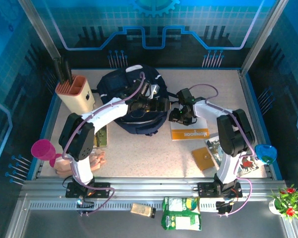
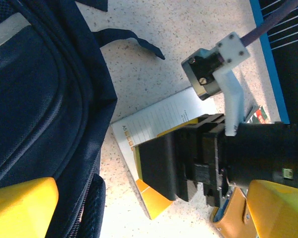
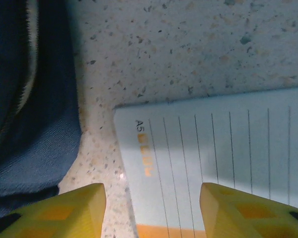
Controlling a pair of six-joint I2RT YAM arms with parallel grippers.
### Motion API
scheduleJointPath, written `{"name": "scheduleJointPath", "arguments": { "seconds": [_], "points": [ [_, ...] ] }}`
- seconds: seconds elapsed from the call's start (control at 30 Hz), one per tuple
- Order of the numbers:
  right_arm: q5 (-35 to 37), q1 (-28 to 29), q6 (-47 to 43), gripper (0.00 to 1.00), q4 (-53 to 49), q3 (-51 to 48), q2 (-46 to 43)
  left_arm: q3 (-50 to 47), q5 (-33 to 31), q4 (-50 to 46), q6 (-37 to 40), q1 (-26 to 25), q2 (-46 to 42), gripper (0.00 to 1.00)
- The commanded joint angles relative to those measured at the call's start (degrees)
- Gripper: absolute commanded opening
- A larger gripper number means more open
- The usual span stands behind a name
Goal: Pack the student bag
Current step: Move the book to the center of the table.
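Note:
The student bag (image 1: 120, 89), dark navy with white piping, lies at the back middle of the table; its fabric also runs down the left of the left wrist view (image 2: 35, 99) and the right wrist view (image 3: 25, 99). My left gripper (image 1: 145, 99) hovers over the bag's right side, wide open, its yellow fingertips (image 2: 20, 208) holding nothing. A white and orange A5 notebook (image 1: 188, 130) lies flat just right of the bag. My right gripper (image 1: 180, 115) stands open low over the notebook's left edge (image 3: 213, 158). One fingertip (image 3: 59, 210) is over bare table and the other over the lined cover.
A beige pen holder (image 1: 75, 94) stands at the back left, a pink cup (image 1: 43, 148) at the left edge. A brown leather case (image 1: 204, 158), printed cards (image 1: 216, 146) and a blue cup (image 1: 265, 152) lie near the right arm. A green packet (image 1: 181, 213) sits in front.

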Motion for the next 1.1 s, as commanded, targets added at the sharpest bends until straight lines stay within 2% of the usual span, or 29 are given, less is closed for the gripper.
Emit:
{"name": "scheduleJointPath", "arguments": {
  "seconds": [0.0,0.27,0.37,0.67,0.77,0.93,1.07],
  "points": [
    [0.2,0.6,1.1,0.53,-0.9,0.8,1.7,1.2,-1.9,-2.3,-0.5,0.0,-0.6,0.99],
    [-4.1,4.4,-0.9,0.53,-1.8,-6.1,0.3,1.6,-2.9,-2.7,0.4,0.1,-0.8,0.98],
    [-8.3,6.1,-1.1,0.53,0.6,-9.3,-1.3,1.5,-3.6,-2.7,0.4,0.1,-0.9,0.98],
    [-13.8,8.0,-3.2,0.51,-0.2,-13.7,-9.9,0.2,-3.5,-2.7,0.1,0.0,-1.7,0.97],
    [-11.5,8.0,-3.1,0.52,-1.9,-14.2,-14.1,-0.1,-2.3,-2.2,-0.7,0.1,-1.6,0.95],
    [1.2,7.2,1.6,0.53,-8.0,-16.8,-20.5,-0.1,0.0,-2.7,-1.0,-0.5,-1.1,0.86],
    [4.1,3.9,5.9,0.53,-7.8,-21.8,-23.7,0.5,0.9,-3.9,-0.5,-3.3,0.2,0.76]
  ]
}}
